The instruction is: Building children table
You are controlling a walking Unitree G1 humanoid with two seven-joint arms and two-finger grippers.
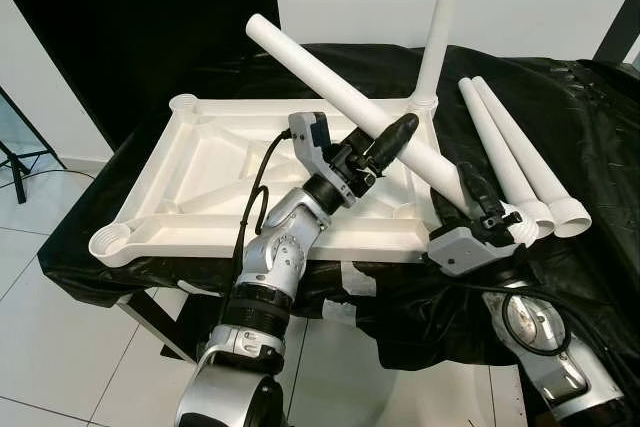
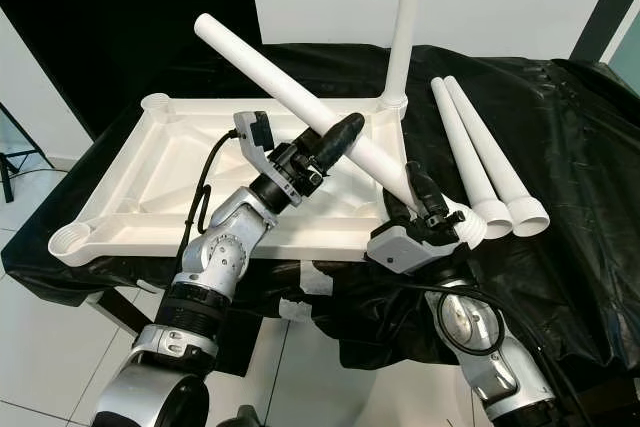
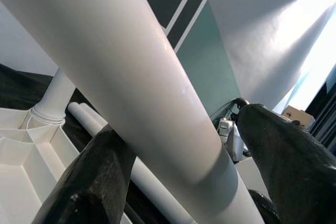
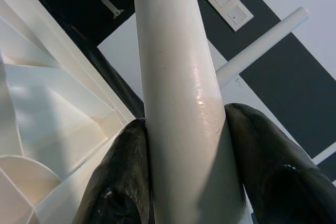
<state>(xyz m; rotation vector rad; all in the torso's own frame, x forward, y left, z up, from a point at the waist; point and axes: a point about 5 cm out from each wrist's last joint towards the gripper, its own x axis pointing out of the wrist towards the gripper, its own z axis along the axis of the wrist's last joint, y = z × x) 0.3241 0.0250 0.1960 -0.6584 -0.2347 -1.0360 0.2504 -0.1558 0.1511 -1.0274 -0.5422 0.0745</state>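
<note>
The white tabletop (image 1: pixel 200 182) lies upside down on a black cloth (image 1: pixel 560 117), its ribbed underside up and a round socket at each corner. The socket at its 1 o'clock corner holds an upright leg (image 1: pixel 440 22); the sockets at 7 (image 1: pixel 110 242) and 11 o'clock (image 1: pixel 184 103) stand open.

A third white leg (image 1: pixel 340 87) slants across the tabletop from 12 o'clock down toward 4 o'clock, held by both grippers. The left gripper (image 1: pixel 392 137) clasps it near mid-length (fingers either side of the tube, as the wrist view confirms). The right gripper (image 1: pixel 478 195) is closed around its lower end, by the tabletop's 4 o'clock corner. Two spare legs (image 1: pixel 520 162) lie side by side on the cloth at 3 o'clock, just beside the right gripper.
</note>
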